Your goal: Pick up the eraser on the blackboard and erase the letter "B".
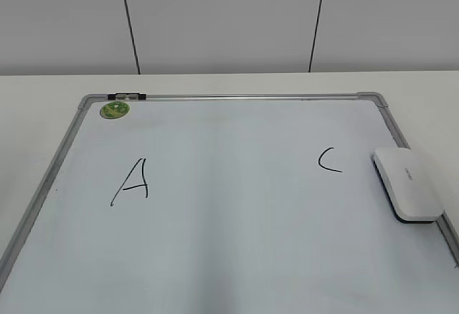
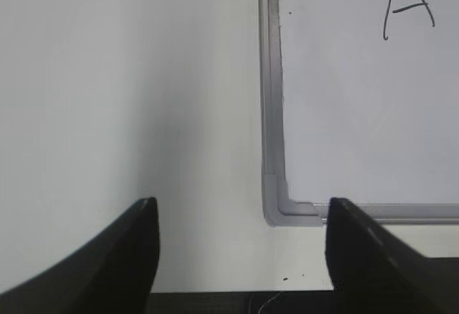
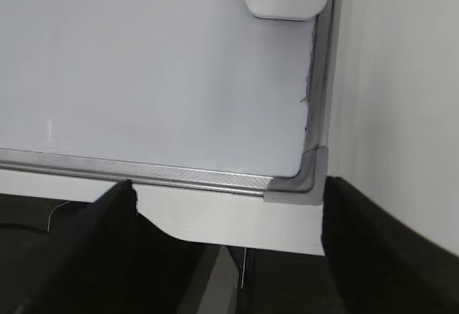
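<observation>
So the table (image 1: pixel 43 106) is the biggest thing going on, a plain white surface running back to a pale panelled wall (image 1: pixel 222 20) with two thin dark seams. Lying flat on it is the blackboard (image 1: pixel 237 206), which is really a white dry-erase board with a grey metal frame and rounded grey corners, and it fills most of the exterior view. Its near left corner shows up in the left wrist view and its near right corner in the right wrist view. The eraser (image 1: pixel 408 183) sits on the board's right side, right up against the right frame rail, white top up with a dark strip of felt peeking out along its near edge, and there's tiny grey lettering on top I can't read. Just left of it, close but not touching, is a black C (image 1: pixel 330 160). Way over on the left half is a slanted black A (image 1: pixel 132 182). The stretch of board between those two is bare white, so the letter "B" isn't anywhere I can see. A round green sticker (image 1: pixel 114 110) sits in the far left corner. The left gripper (image 2: pixel 240 257) hangs spread wide over bare table just off the board's corner, holding nothing, and the right gripper (image 3: pixel 228 246) is likewise wide apart and empty at the table's near edge.
</observation>
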Controlling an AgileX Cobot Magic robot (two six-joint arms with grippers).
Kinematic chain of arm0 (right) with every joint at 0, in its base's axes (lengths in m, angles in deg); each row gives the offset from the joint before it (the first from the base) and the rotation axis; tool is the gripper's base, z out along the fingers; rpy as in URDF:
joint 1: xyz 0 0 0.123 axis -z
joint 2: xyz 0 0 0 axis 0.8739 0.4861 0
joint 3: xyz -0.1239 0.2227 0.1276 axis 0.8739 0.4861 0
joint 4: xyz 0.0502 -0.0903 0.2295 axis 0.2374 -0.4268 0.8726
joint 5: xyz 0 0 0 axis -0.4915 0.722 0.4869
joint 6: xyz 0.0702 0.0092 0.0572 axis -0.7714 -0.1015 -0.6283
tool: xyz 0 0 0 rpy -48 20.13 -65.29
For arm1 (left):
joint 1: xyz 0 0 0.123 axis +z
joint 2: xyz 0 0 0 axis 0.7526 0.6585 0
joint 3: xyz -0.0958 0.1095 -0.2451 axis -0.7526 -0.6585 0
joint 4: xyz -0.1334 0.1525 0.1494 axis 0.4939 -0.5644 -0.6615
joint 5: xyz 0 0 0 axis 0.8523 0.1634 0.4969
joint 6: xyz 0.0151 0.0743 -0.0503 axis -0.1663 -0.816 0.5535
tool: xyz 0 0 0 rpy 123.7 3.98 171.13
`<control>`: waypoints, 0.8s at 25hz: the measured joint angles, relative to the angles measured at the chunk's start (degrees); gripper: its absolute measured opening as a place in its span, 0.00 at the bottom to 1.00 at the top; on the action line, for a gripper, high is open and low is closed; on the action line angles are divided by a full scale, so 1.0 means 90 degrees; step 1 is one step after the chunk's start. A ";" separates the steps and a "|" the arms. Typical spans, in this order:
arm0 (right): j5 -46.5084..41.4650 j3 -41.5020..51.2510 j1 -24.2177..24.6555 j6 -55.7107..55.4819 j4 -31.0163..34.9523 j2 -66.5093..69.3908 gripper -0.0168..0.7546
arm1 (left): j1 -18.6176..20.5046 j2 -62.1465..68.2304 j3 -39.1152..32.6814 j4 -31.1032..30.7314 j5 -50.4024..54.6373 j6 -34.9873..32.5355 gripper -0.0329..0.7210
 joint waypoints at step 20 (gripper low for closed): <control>-0.0809 0.1395 0.0000 0.0365 -0.0663 -0.3629 0.79 | 0.0000 -0.2905 -0.0731 -0.0107 0.0809 -0.0038 0.74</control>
